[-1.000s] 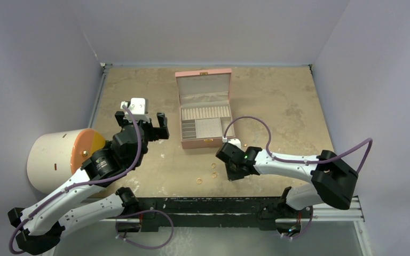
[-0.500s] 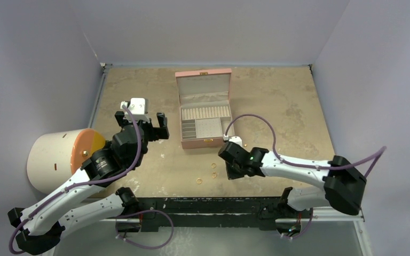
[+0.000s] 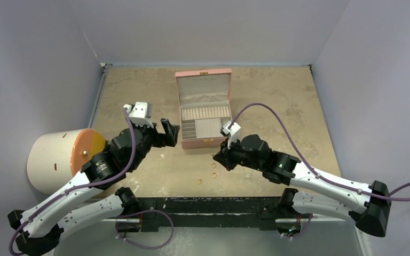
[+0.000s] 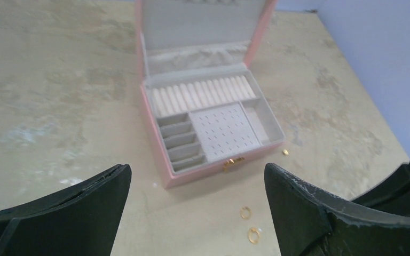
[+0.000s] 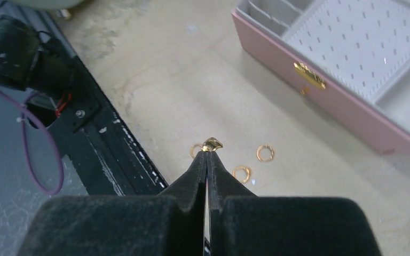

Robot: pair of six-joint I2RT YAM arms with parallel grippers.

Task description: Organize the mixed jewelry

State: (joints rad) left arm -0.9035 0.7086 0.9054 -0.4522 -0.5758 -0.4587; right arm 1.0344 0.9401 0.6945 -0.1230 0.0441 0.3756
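The right pincer (image 5: 209, 153) is pressing fully together on a tiny gold stud (image 5: 212, 143), which is sticking out just past the fingertips near the middle of the right wrist view. Three gold rings (image 5: 265, 153) are lying on the beige counter (image 3: 277, 101) around those tips. One is sitting to the right, one to the lower right, and one to the left, partly hidden behind the held stud. In the top view these rings (image 3: 213, 166) are resting at lower centre, below the front wall of the pink jewelry box (image 3: 205, 143) and just left of the right pincer (image 3: 220, 159). The box is standing open with its lid upright in the upper middle of that view. A second gold stud (image 4: 285, 152) is lying on the counter just off the box's lower right corner in the left wrist view. The left pincer (image 3: 168, 130) is spreading its fingers wide and gripping nothing. It is hanging just left of the box, and its own camera is looking across the box's tray. A white cylinder with an orange end (image 3: 53, 160) is lying at the far left of the top view.
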